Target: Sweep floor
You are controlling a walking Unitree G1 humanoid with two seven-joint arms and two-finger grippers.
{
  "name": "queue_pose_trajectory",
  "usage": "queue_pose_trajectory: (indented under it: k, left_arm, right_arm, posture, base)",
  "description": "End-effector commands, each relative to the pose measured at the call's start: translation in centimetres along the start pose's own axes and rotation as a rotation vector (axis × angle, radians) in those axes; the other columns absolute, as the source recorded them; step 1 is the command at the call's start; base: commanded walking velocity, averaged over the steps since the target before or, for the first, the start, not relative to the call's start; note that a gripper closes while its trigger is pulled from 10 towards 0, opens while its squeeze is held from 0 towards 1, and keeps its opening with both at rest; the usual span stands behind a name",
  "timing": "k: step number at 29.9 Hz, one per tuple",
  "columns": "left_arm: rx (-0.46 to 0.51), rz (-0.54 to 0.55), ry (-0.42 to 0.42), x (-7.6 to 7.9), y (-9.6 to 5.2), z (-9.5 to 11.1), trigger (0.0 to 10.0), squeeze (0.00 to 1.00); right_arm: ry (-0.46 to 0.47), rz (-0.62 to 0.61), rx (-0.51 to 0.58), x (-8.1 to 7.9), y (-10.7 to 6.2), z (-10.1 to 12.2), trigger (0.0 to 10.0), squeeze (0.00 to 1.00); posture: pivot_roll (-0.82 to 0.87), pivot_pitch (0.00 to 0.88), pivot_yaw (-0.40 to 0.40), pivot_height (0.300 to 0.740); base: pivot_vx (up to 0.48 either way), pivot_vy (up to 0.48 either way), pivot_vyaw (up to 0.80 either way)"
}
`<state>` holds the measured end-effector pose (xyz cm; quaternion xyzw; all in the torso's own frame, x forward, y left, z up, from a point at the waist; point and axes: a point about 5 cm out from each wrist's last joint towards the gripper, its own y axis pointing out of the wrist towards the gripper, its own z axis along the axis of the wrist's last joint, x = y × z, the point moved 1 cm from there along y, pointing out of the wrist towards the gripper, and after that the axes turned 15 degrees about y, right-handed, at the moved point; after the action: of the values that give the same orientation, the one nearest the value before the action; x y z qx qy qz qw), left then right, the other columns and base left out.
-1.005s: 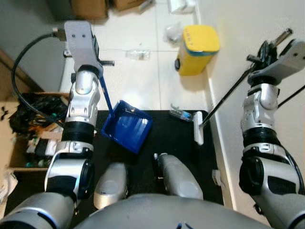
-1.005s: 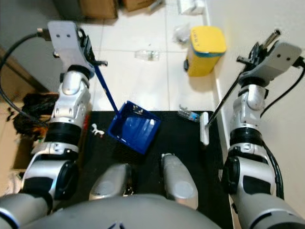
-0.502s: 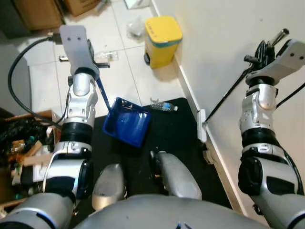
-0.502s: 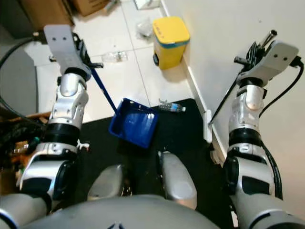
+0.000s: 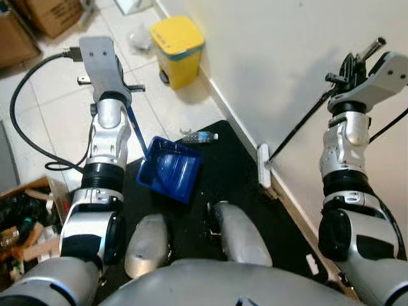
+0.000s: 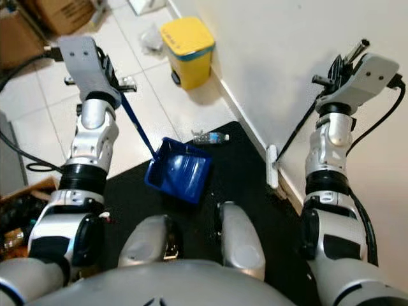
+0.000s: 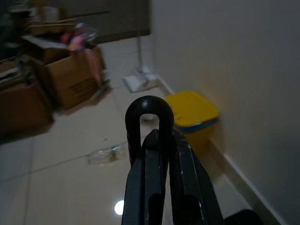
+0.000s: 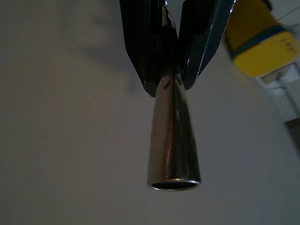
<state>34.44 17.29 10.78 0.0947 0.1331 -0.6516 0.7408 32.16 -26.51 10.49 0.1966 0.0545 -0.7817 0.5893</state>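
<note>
Head views: the left gripper [image 5: 131, 86], raised at the robot's left, is closed on the thin blue handle of a glossy blue plastic dustpan [image 5: 169, 169], whose square scoop rests tilted on a black mat [image 5: 242, 175] just ahead of the robot's grey feet. The scoop holds nothing that can be made out. The right gripper [image 5: 349, 68], raised beside the cream wall [image 5: 280, 57], clamps the metal top of a slim dark broom handle [image 5: 299, 124]; its flat white broom head [image 5: 264, 167] sits at the mat's edge against the skirting. A clear plastic bottle [image 5: 199, 136] lies on its side at the mat's far edge, near the dustpan. Beyond it stands a yellow bin [image 5: 178, 42] with a teal band — lid shut — on pale glossy tiles [image 5: 51, 108], with crumpled clear plastic [image 5: 139, 39] beside it.

Left wrist view: fingers [image 7: 187, 187] pressed on the handle's black loop end [image 7: 149, 110]; cardboard boxes [image 7: 70, 77] farther off. Right wrist view: fingers [image 8: 145, 42] pinching a polished, tapering metal tube [image 8: 172, 140] with an open end.
</note>
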Motion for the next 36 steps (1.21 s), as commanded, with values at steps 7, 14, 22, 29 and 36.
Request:
queue_pose_trajectory:
  k: [7, 14, 22, 29, 36]
  left_arm:
    - [-0.01, 0.12, 0.028, -3.1, 0.7, 0.3, 10.0, 0.0]
    - [-0.014, 0.165, 0.029, -4.3, 0.8, 0.4, 10.0, 0.0]
    - [-0.025, 0.176, 0.031, -4.6, 1.0, 0.3, 10.0, 0.0]
    - [-0.012, 0.159, 0.025, -4.1, 1.3, 0.9, 10.0, 0.0]
    - [0.035, 0.115, -0.022, -3.6, 1.4, 1.9, 10.0, 0.0]
  right_arm:
    - [-0.015, 0.055, 0.025, -1.1, 0.6, 0.8, 10.0, 0.0]
    - [-0.014, 0.09, 0.011, -1.7, 0.7, 0.6, 10.0, 0.0]
    - [-0.008, 0.082, 0.008, -1.8, 0.9, 0.5, 10.0, 0.0]
    - [0.004, 0.081, 0.003, -2.2, 1.1, 0.4, 10.0, 0.0]
    - [0.013, 0.081, 0.002, -2.6, 1.1, 0.2, 10.0, 0.0]
  posture:
    - [0.1, 0.0, -0.042, 0.74]
    - [0.11, 0.0, -0.042, 0.74]
    - [0.11, 0.0, -0.043, 0.74]
    - [0.11, 0.0, -0.041, 0.74]
    - [0.11, 0.0, -0.035, 0.74]
  base:
    - [0.0, 0.0, 0.0]
    - [0.0, 0.0, 0.21]
    - [0.0, 0.0, 0.38]
    - [0.0, 0.0, 0.0]
    - [0.0, 0.0, 0.0]
